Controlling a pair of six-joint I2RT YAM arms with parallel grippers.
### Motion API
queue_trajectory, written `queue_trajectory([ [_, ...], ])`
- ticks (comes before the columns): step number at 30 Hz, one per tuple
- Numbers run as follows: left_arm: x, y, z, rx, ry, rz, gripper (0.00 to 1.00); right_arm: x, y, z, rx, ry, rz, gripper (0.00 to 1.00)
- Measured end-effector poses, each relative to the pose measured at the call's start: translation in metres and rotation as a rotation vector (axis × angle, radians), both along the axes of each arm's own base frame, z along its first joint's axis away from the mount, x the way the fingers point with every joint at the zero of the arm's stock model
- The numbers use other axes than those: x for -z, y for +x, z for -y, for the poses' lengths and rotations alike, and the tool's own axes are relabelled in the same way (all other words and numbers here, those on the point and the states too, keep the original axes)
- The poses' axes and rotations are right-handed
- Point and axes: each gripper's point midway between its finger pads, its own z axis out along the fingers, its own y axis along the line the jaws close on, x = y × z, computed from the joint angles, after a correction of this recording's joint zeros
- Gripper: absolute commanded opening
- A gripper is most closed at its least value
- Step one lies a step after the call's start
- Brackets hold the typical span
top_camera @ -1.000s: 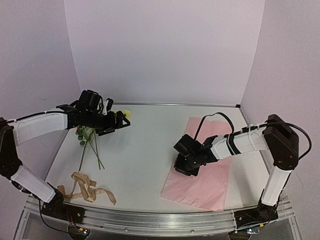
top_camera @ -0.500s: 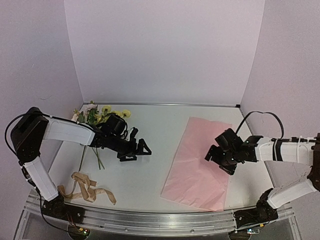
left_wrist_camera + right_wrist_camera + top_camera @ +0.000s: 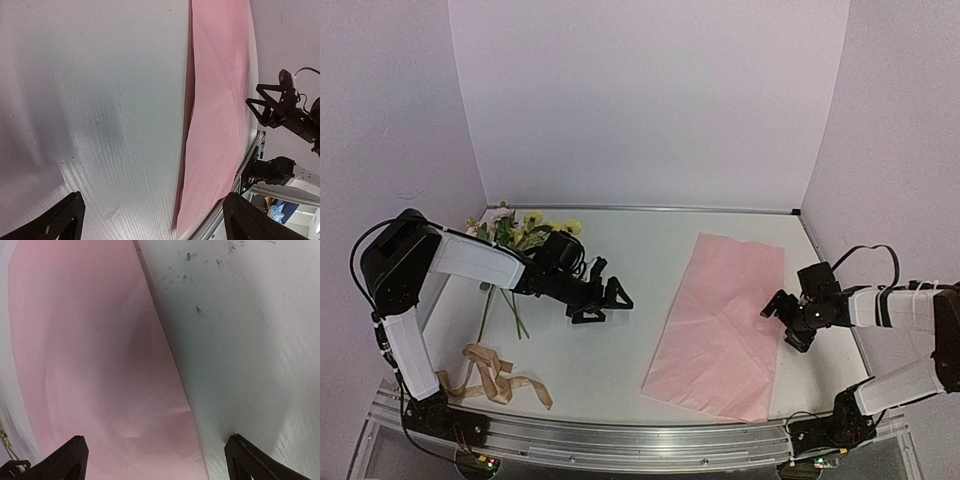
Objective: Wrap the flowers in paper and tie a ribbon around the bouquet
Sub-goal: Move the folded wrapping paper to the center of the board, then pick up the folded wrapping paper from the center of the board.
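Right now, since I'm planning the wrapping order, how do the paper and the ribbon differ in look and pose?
The paper is a wide pink sheet; the ribbon is a narrow tan strip. The paper lies spread nearly flat; the ribbon is loosely looped. The paper sits right, the ribbon near left. Both rest free on the table.

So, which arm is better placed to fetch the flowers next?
Probably left: the left gripper, open and empty, is on the same side as the flowers; the right gripper is beyond the paper.
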Motion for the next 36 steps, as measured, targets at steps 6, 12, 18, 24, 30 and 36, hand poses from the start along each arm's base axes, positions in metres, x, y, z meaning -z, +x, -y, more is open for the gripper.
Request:
queue_trajectory([
  [6,-0.005,0.004,0.003,-0.002,-0.008,0.012,0.99,-0.005,0.025,-0.007,-0.024,0.099,0.044,0.98],
  [12,-0.002,0.012,-0.004,-0.029,-0.004,0.005,1.00,-0.007,0.054,-0.035,-0.116,0.151,0.035,0.97],
  [18,-0.003,0.048,-0.031,-0.142,-0.026,-0.008,1.00,-0.008,0.083,-0.103,-0.319,0.123,-0.007,0.97],
  [24,0.011,0.079,-0.052,-0.225,-0.029,-0.033,0.99,-0.007,0.098,-0.163,-0.471,0.112,-0.021,0.95],
  [30,0.012,0.119,-0.037,-0.215,-0.057,-0.009,0.99,-0.006,0.106,-0.166,-0.483,0.086,-0.033,0.98],
  [36,0.011,0.134,-0.015,-0.134,-0.077,0.011,0.98,-0.017,0.083,-0.131,-0.418,0.020,-0.033,0.98],
])
